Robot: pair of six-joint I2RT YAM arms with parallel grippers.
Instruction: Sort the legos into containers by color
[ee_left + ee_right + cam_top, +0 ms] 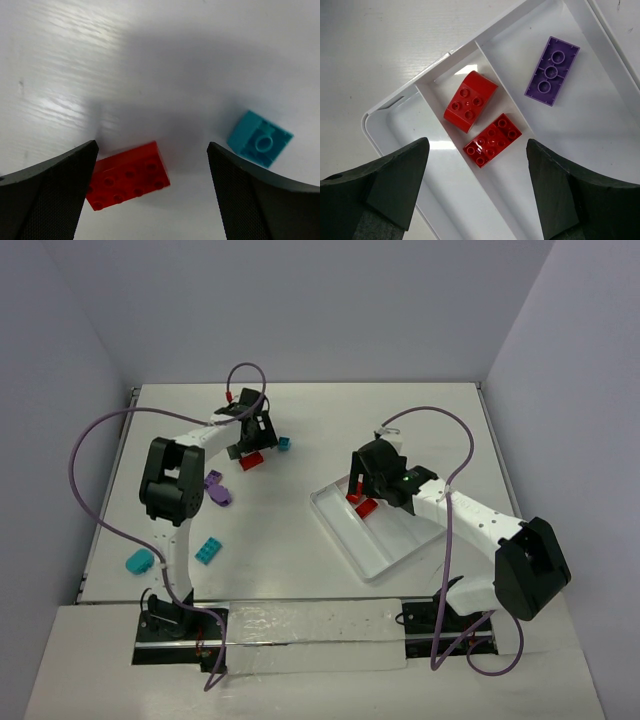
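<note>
The left pincer [152, 150] is spread wide above the white surface [150, 50] and nothing is held in it. A red studded rectangular plastic brick [127, 182] lies beneath it, crowded toward one finger rather than centred, and a small teal square brick [260, 138] lies near the other finger. If the pincer were lowered as it stands, the red brick could be struck from above or pushed aside, and the teal one could be nudged or caught in the closing. The right pincer [477, 145] is likewise held wide and empty over the shallow white compartmented plastic tray [395, 107]. In the tray, a red rounded brick [470, 101] and a red rectangular brick [492, 140] share one compartment and a purple rectangular brick [552, 71] lies in the next. The rectangular red one seems to rest against the divider, though this cannot be settled.
</note>
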